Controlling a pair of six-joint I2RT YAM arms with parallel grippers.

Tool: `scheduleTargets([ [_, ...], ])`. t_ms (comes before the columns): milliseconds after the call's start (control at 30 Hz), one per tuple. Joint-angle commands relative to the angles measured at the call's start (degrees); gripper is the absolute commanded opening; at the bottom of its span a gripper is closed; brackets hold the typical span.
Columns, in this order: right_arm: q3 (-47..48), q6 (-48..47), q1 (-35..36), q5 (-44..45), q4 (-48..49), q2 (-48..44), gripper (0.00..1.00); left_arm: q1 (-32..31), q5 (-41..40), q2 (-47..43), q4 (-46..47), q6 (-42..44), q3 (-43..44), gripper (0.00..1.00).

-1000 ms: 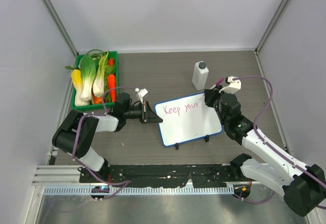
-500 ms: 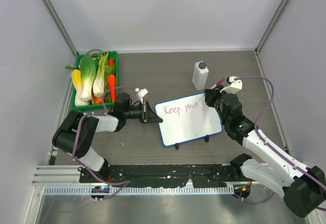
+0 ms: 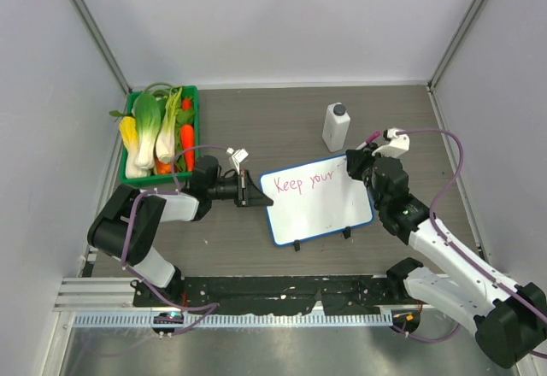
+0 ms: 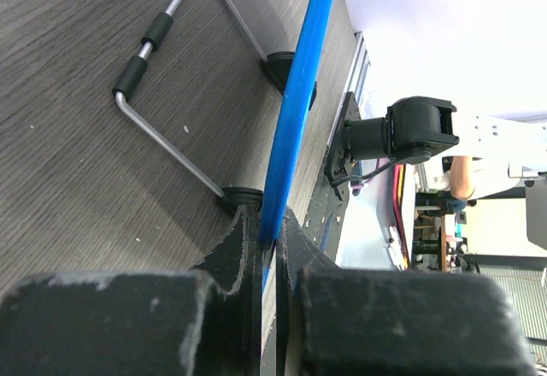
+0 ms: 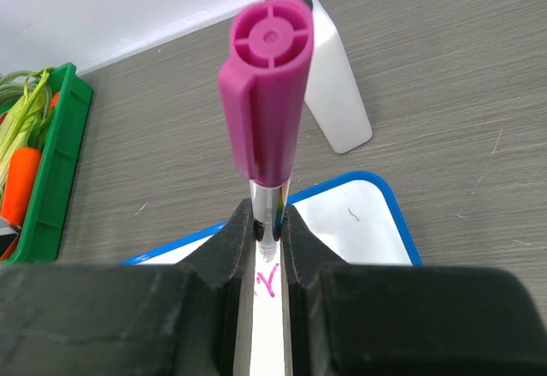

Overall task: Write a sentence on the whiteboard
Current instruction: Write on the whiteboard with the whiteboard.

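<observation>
The left gripper [image 4: 270, 232] is pinching the whiteboard [image 3: 318, 209] by its edge on the table [image 3: 282, 128]. The right gripper [image 5: 267, 232] is squeezing a marker [image 5: 267, 102]. The sentence [image 3: 308, 179] is only saying "Keep your", so more words are likely waiting.

The overhead view is lit brightly and evenly from above, with only soft, short shadows cast beside the whiteboard [image 3: 316, 209] and the bottle [image 3: 336, 128], whereas in the wrist views the marker [image 5: 265, 85] is rendered sharp, the left gripper's fingers [image 4: 235, 252] are blurred, and the background beyond the table [image 4: 85, 137] is washed out.
</observation>
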Motion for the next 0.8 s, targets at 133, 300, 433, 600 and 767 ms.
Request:
scheduleTargets([
  [133, 2.4, -2.0, -1.6, 0.4, 1.4, 0.3, 0.01, -1.1, -2.2, 0.6, -4.7, 1.9, 0.0, 0.0],
  [300, 3.3, -3.1, -2.1, 0.0, 1.8, 2.5, 0.01, -1.1, -1.9, 0.6, -4.6, 1.8, -0.1, 0.0],
  [433, 3.9, -4.3, -2.6, -0.4, 2.6, 3.4, 0.01, -1.2, -2.1, 0.3, -4.6, 1.9, -0.4, 0.0],
  [600, 5.3, -5.7, -3.2, -1.8, 3.5, 5.8, 0.01, -1.1, -2.1, 0.7, -4.7, 1.9, -0.3, 0.0],
  [767, 6.1, -6.3, -3.9, -3.1, 3.7, 7.6, 0.01, -1.1, -2.3, 0.4, -5.0, 2.1, -0.3, 0.0],
])
